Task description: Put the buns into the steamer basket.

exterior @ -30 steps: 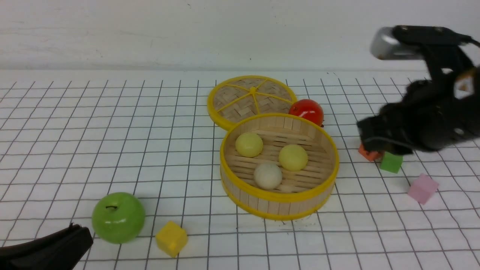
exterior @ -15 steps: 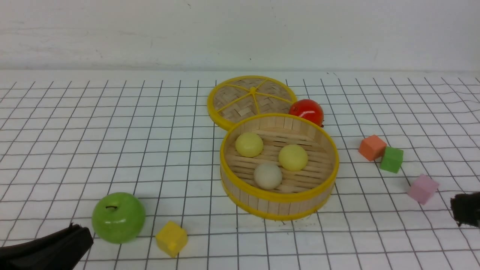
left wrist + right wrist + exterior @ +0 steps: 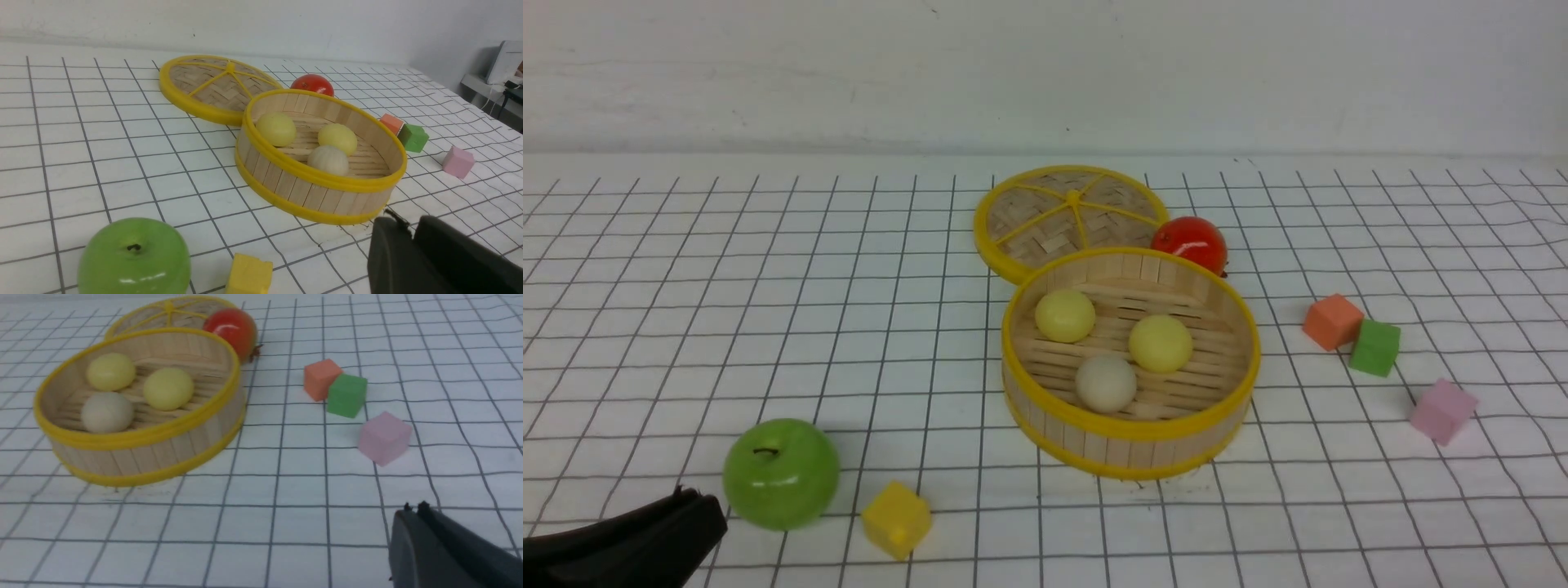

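Buns [image 3: 1105,382]: 3 of 3 (2 yellow, 1 beige) sit in the steamer basket [image 3: 1129,431], so task looks done, and the right arm has pulled out of the front view. Right gripper [image 3: 412,516] and left gripper [image 3: 406,228] both closed, holding nothing. Also 1 lid [image 3: 1070,214] at basket's 11 o'clock, 1 red fruit [image 3: 1191,242], 1 apple [image 3: 781,473], 4 cubes.

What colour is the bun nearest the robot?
Off-white beige bun, clearest in the front view.

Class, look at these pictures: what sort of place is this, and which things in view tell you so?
Probably a robot test bench, not a kitchen: a white gridded tabletop, toy-like foam cubes such as the pink cube, and a bamboo steamer basket beside a plain wall.
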`<control>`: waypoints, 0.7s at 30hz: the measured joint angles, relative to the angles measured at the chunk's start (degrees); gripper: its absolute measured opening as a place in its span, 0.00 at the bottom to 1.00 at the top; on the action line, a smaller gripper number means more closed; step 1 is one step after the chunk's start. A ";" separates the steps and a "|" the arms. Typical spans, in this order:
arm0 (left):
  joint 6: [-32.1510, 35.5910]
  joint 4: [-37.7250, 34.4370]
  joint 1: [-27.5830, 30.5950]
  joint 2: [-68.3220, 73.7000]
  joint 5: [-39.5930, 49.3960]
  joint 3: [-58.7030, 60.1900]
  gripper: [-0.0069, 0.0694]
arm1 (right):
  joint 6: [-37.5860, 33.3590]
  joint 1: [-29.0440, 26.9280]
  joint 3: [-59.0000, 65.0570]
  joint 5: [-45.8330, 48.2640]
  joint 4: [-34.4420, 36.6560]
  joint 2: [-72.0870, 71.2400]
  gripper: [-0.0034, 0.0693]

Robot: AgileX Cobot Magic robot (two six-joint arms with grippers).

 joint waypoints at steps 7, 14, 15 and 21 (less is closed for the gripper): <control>0.00 0.00 0.00 0.05 0.00 0.00 0.20 | -0.23 -1.21 6.48 3.09 -0.42 -8.66 0.03; 0.00 0.00 0.00 0.05 1.55 0.00 0.21 | -0.23 -1.65 6.18 4.41 2.05 -8.73 0.03; 0.00 0.00 0.00 0.05 1.55 0.00 0.21 | -0.23 -1.65 6.18 4.41 2.34 -8.73 0.03; 0.00 0.00 0.00 0.05 1.81 0.00 0.21 | -0.23 -1.65 6.18 4.41 2.61 -8.73 0.03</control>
